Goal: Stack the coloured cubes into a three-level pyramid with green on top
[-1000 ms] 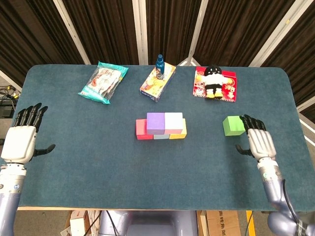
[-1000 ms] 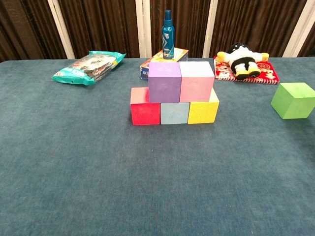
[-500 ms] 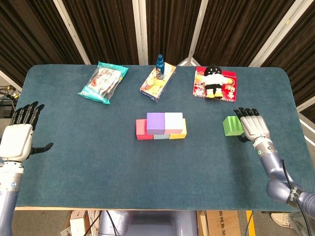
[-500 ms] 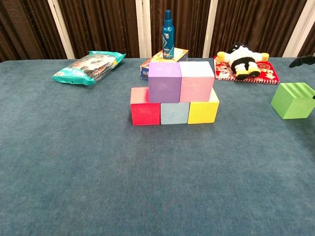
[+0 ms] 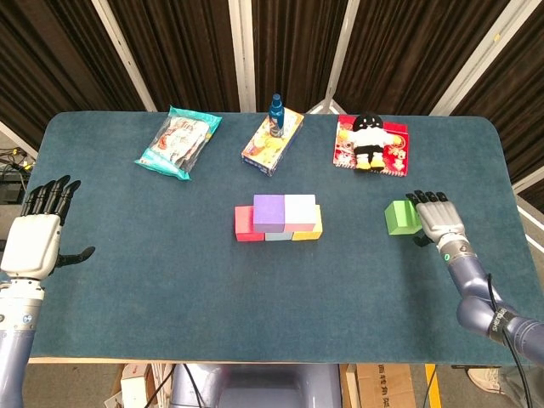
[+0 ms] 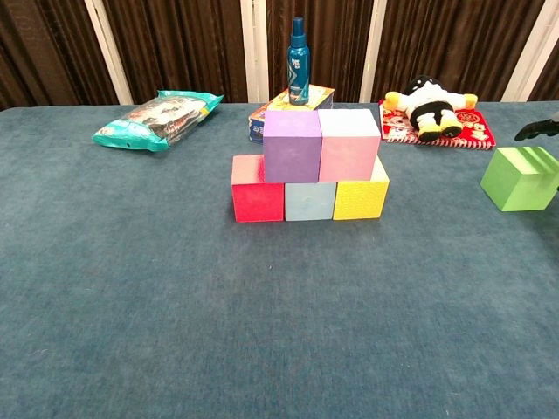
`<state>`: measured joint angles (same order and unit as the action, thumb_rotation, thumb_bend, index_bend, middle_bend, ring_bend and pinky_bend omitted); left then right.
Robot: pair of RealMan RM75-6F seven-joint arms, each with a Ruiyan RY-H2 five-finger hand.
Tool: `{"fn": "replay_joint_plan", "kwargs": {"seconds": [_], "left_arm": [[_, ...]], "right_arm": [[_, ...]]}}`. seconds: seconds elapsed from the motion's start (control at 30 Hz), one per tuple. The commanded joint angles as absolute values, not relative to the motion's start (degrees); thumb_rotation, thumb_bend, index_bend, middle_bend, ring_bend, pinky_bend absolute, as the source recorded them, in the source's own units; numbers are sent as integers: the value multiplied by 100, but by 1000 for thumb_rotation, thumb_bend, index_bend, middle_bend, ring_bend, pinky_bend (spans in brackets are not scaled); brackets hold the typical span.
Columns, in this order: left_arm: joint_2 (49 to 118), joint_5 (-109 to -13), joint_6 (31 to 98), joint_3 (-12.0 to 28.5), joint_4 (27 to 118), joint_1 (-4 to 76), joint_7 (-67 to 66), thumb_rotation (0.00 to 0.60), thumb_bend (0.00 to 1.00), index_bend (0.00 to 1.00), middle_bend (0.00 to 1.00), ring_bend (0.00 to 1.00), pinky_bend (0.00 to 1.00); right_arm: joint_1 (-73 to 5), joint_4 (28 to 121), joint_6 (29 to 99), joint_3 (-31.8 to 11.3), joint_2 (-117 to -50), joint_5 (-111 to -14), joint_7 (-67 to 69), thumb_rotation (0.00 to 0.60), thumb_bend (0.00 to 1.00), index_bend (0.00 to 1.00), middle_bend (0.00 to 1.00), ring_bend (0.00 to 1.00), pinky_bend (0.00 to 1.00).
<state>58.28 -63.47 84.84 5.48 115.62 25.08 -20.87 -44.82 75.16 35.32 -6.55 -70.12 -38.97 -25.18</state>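
Two levels of cubes stand mid-table: red, light blue and yellow below, purple and pink on top. The green cube sits alone on the cloth to the right. My right hand lies right beside the cube's right face, fingers apart and holding nothing; whether it touches the cube is unclear. In the chest view only a dark fingertip shows above the cube. My left hand hovers open at the table's left edge, far from the cubes.
Along the far side lie a snack bag, a box with a blue spray bottle on it, and a plush toy on a red packet. The blue cloth table ends just right of my right hand.
My right hand has moved away from me, from in front and right of the green cube to right beside its right face. The left hand shifted slightly. No cube has moved.
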Motion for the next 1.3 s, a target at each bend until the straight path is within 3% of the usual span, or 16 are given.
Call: {"fn": "replay_joint_plan", "kwargs": {"seconds": [0.03,0.17,0.3,0.43,0.63,0.83,1.3], "left_arm": [[5839,-6360,8471,576,11557,2487,-2094,600,114,0,0,0,0],[5852,-6366,8416,601,11559,2459,-2121,600,113,0,0,0,0],[5859,-6381,8390,648,11559,2430,-2137,600,113,0,0,0,0],[5858,-6390,8365,690,11561,2395,-2130,600,114,0,0,0,0],[5867,-6434,8297,722,11579,2362,-2134,600,114,0,0,0,0],[5879,-6520,8216,693,11584,2341,-2245,600,114,0,0,0,0],[5945,-6910,7984,489,11765,2293,-2465,600,114,0,0,0,0]], "right_arm": [[-4533,7355,3477,-655,-7123,-3993,-2396,600,343,0,15,0,0],[-4563,7210,3443,-683,-7250,-4085,-2219,600,343,0,140,27,0],[-4578,7071,3442,-672,-7356,-4187,-2090,600,343,0,304,136,0],[-4550,6998,3493,-651,-7422,-4311,-1968,600,343,23,394,218,0],[-4457,7145,3721,-683,-7335,-4556,-1777,600,343,32,401,227,0],[-4413,7747,4043,-800,-6842,-4645,-1753,600,343,32,401,227,0],[-4677,10268,4660,-1140,-5075,-3829,-2344,600,343,32,401,227,0]]}}
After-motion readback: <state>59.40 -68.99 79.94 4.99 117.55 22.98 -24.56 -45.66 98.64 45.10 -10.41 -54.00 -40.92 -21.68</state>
